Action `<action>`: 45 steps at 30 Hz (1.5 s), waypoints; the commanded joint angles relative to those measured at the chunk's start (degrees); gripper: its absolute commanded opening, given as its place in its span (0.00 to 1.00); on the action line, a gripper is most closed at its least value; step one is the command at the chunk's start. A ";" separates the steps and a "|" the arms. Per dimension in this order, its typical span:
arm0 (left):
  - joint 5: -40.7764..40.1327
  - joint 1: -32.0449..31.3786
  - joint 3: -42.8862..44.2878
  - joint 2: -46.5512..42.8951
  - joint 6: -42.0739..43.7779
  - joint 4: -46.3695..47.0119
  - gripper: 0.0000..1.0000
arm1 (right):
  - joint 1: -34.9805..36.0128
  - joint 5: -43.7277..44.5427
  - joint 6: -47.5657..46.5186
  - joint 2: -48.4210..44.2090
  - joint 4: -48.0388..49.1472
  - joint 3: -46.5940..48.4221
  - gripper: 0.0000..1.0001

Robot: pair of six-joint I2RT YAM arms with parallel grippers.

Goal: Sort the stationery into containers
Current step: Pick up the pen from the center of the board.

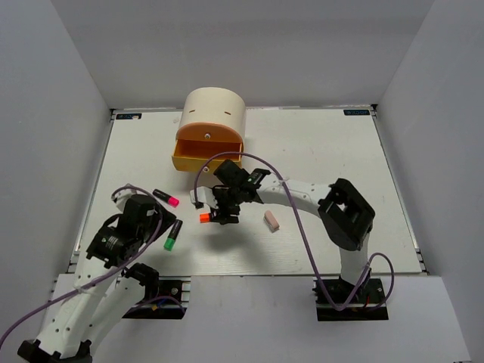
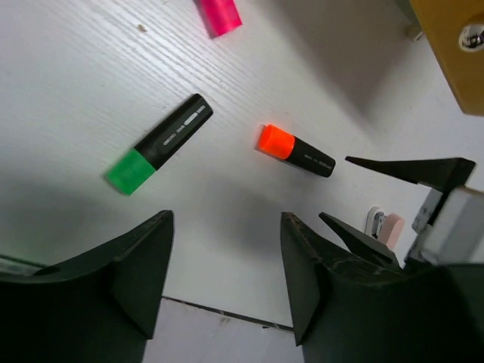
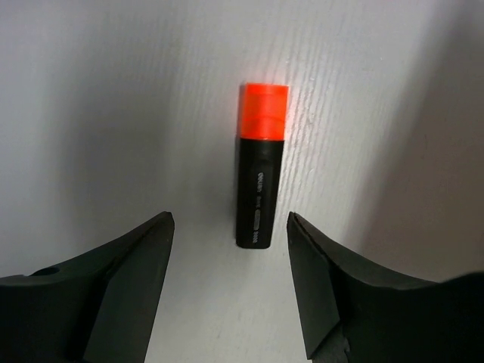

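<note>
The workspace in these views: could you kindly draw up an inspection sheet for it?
Surface: white table, faint wood grain.
Job's things: orange highlighter, pink highlighter, green highlighter and pink stapler lie apart on the table; cream cabinet at the back, lower drawer pulled out.
Clutter: nothing seen.
Grippers: right gripper open over the orange highlighter, not gripping; left gripper open, empty.
Cables: purple cables loop loose along both arms.
Surroundings: plain white walls on three sides.
</note>
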 commanded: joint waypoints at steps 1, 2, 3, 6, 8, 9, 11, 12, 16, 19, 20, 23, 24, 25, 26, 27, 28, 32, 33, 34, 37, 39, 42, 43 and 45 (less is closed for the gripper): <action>-5.86 0.28 4.15 -3.12 -6.53 -8.37 0.67 | 0.73 2.67 2.83 2.47 2.31 4.03 0.68; -7.09 0.80 4.16 -3.91 -6.54 -9.17 0.66 | 0.81 2.58 3.01 2.82 2.14 4.39 0.68; -7.10 0.81 4.16 -5.49 -7.32 -10.48 0.64 | 0.99 2.49 3.10 4.05 2.14 4.56 0.68; -7.80 0.81 4.69 -6.82 -7.86 -11.11 0.62 | 1.25 2.32 3.10 6.59 0.74 6.41 0.68; -7.80 0.81 5.21 -8.22 -7.86 -11.72 0.60 | 1.34 1.80 3.01 7.31 0.04 7.38 0.68; -7.19 0.81 5.21 -8.23 -7.86 -12.33 0.60 | 1.34 1.79 2.57 8.09 0.03 7.64 0.68; -6.57 0.81 5.21 -8.75 -7.33 -12.34 0.60 | 1.17 1.44 2.57 8.45 -0.06 7.47 0.66; -5.96 0.81 5.74 -8.75 -7.33 -12.34 0.60 | 1.34 1.44 2.48 9.32 -0.23 7.64 0.66; -4.65 0.81 6.27 -9.90 -2.86 -11.81 0.60 | 1.34 0.12 2.05 11.00 -0.76 7.73 0.63; -2.63 0.81 6.27 -10.51 0.74 -9.53 0.60 | 1.17 -0.49 1.52 11.53 -0.85 7.12 0.60; -2.62 0.81 6.27 -11.12 3.45 -9.00 0.60 | 0.99 -0.67 1.17 11.79 -0.76 6.94 0.60; -1.30 0.81 6.27 -11.13 6.28 -7.77 0.62 | 1.17 -0.93 0.55 12.40 -0.85 6.15 0.57; -0.34 0.81 6.27 -11.13 6.90 -7.77 0.63 | 0.91 -1.11 0.37 12.41 -1.02 6.23 0.54; 0.36 0.81 6.27 -11.13 6.91 -7.07 0.63 | 0.99 -1.11 0.29 12.58 -1.20 6.24 0.48; 0.37 0.81 6.27 -11.65 7.43 -7.07 0.63 | 0.90 -1.20 -0.24 12.85 -1.63 6.32 0.42; 0.37 0.81 6.27 -11.65 7.44 -7.07 0.63 | 0.99 -1.55 -0.42 12.85 -1.99 6.41 0.33; 0.37 0.81 6.27 -11.65 7.44 -7.07 0.63 | 0.90 -1.81 -0.59 12.76 -2.95 6.50 0.17; 0.37 0.81 6.80 -11.65 7.96 -7.07 0.63 | 0.29 -4.79 -0.86 8.83 -7.78 7.64 0.00; 1.24 0.81 6.80 -11.65 8.83 -5.93 0.63 | 0.37 -5.32 -0.77 7.67 -8.75 8.08 0.00; 2.12 0.81 6.80 -11.65 9.97 -5.14 0.63 | 0.03 -6.72 -0.25 6.44 -9.02 8.08 0.00; 5.99 0.81 6.27 -11.65 14.54 -1.63 0.63 | -0.76 -6.91 1.51 -0.40 -9.90 9.31 0.00; 8.70 0.81 6.27 -11.65 17.87 0.22 0.63 | -1.64 -6.39 2.47 -2.52 -11.65 11.41 0.00; 11.44 0.81 5.74 -9.99 22.27 3.47 0.63 | -3.22 -6.03 4.49 -6.12 -13.32 13.35 0.00; 11.97 0.81 5.74 -9.38 23.25 4.96 0.63 | -3.49 -6.03 4.94 -6.57 -12.89 13.79 0.00; 13.54 0.81 5.74 -7.88 25.09 6.55 0.63 | -4.72 -6.12 6.51 -8.85 -12.19 14.84 0.00</action>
